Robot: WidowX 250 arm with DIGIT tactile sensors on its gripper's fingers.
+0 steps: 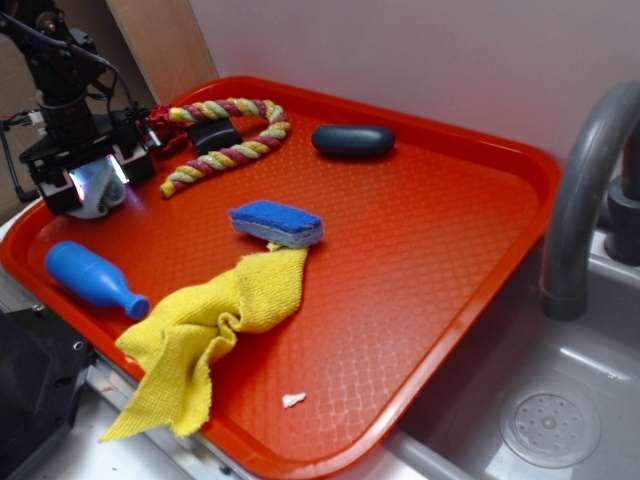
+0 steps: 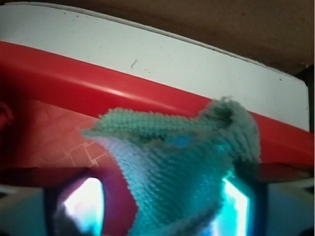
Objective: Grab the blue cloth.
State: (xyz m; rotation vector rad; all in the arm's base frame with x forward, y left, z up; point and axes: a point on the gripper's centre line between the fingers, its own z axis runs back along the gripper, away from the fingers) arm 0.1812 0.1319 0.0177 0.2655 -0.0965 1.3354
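Note:
The blue cloth (image 2: 182, 167) is a small pale grey-blue terry rag, bunched into a peak on the red tray (image 2: 59, 78) near its far left rim. In the exterior view it shows as a pale patch (image 1: 98, 188) under the black arm. My gripper (image 2: 157, 211) is down over it, one finger on each side. The right finger (image 2: 243, 206) touches the fabric. A strip of red tray shows between the left finger (image 2: 74, 206) and the cloth. The jaws stand wide apart. In the exterior view the gripper (image 1: 90, 180) is at the tray's left edge.
On the tray (image 1: 420, 230) lie a bright blue sponge (image 1: 275, 222), a big yellow cloth (image 1: 205, 330) hanging over the front rim, a blue bottle (image 1: 92, 278), a coloured rope toy (image 1: 225, 135) and a dark oval object (image 1: 352, 140). A sink and grey faucet (image 1: 580, 200) stand at the right.

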